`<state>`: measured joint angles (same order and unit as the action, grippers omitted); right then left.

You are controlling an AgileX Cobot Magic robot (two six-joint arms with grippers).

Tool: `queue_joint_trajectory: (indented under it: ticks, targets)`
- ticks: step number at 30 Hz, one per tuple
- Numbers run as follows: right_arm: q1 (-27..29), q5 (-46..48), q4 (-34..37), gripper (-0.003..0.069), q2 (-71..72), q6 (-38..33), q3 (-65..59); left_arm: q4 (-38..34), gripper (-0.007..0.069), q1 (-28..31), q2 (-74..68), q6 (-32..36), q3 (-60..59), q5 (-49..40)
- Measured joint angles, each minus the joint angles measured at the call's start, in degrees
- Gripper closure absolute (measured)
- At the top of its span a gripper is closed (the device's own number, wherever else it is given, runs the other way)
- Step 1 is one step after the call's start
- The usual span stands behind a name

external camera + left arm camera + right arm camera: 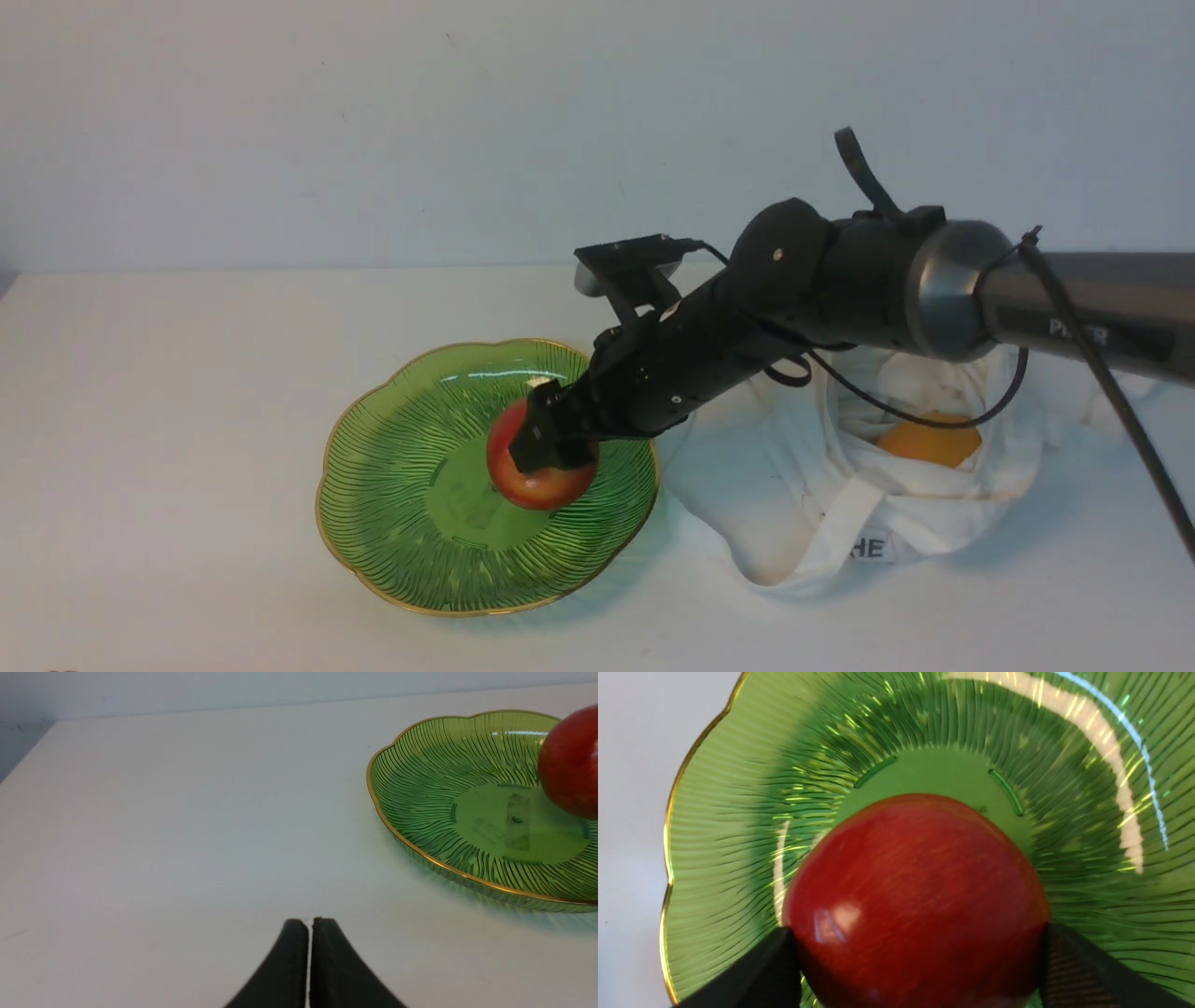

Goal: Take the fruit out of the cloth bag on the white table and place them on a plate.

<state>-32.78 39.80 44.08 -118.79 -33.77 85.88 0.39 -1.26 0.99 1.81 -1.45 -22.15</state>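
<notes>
The right gripper has its jaws spread wide and pinching the glossy red apple low over the middle of the ribbed green glass plate with the gold rim. I cannot tell if it touches the glass. I'd say one fruit is nearly delivered, not yet released. The smooth orange citrus lies inside the soft white cloth bag, at three o'clock from the plate on the plain white table. The left gripper is pressed closed, empty.
</notes>
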Motion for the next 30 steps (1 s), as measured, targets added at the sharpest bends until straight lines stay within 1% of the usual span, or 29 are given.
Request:
queue_joint_trajectory:
  ticks: [3,6,9,11,14,15,16,18,19,21,23,25,26,27,28,30]
  targets:
    - [0.0,0.0,-0.3,0.0002,0.0,1.3,0.9,0.0,0.0632,0.0,0.0,0.0,0.0,0.0]
    - [0.0,1.5,-0.8,-0.0027,0.0,1.6,2.7,0.0,0.0632,0.0,0.0,0.0,0.0,0.0]
    - [0.0,3.3,-1.9,-0.0031,0.0,1.6,4.2,0.0,0.0632,0.0,0.0,0.0,0.0,0.0]
    - [0.0,4.8,-4.9,-0.0032,0.0,2.4,6.1,0.0,0.0632,0.0,0.0,0.0,0.0,0.0]
    - [0.0,7.7,-9.4,-0.0022,0.2,6.7,9.0,0.0,0.0632,0.0,0.0,0.0,0.0,0.0]
    - [0.0,7.7,-9.8,-0.0019,0.3,7.1,9.2,0.0,0.0632,0.0,0.0,0.0,0.0,0.0]
    - [0.0,10.5,-13.3,0.0009,0.9,10.3,11.1,0.0,0.0632,0.0,0.0,0.0,0.0,0.0]
    - [0.0,15.0,-19.2,0.0097,3.0,15.3,13.5,0.0,0.0632,0.0,0.0,0.0,0.0,0.0]
    - [0.0,15.4,-19.8,0.0119,3.5,16.3,14.0,0.0,0.0632,0.0,0.0,0.0,0.0,0.0]
    - [0.0,19.3,-27.2,0.0287,8.0,22.2,16.3,0.0,0.0632,0.0,0.0,0.0,0.0,0.0]
    - [0.0,20.8,-30.8,0.0421,11.0,25.1,16.9,0.0,0.0632,0.0,0.0,0.0,0.0,0.0]
    - [0.0,22.5,-35.8,0.0582,16.3,29.0,17.0,0.0,0.0632,0.0,0.0,0.0,0.0,0.0]
    - [0.0,23.2,-37.7,0.0620,18.8,30.9,17.0,0.0,0.0632,0.0,0.0,0.0,0.0,0.0]
    - [0.0,23.6,-39.1,0.0639,20.8,32.2,17.0,0.0,0.0632,0.0,0.0,0.0,0.0,0.0]
    - [0.0,23.9,-39.4,0.0646,21.8,32.8,17.0,0.0,0.0632,0.0,0.0,0.0,0.0,0.0]
    - [0.0,24.1,-42.3,0.0667,28.9,35.5,15.4,0.0,0.0632,0.0,0.0,0.0,0.0,0.0]
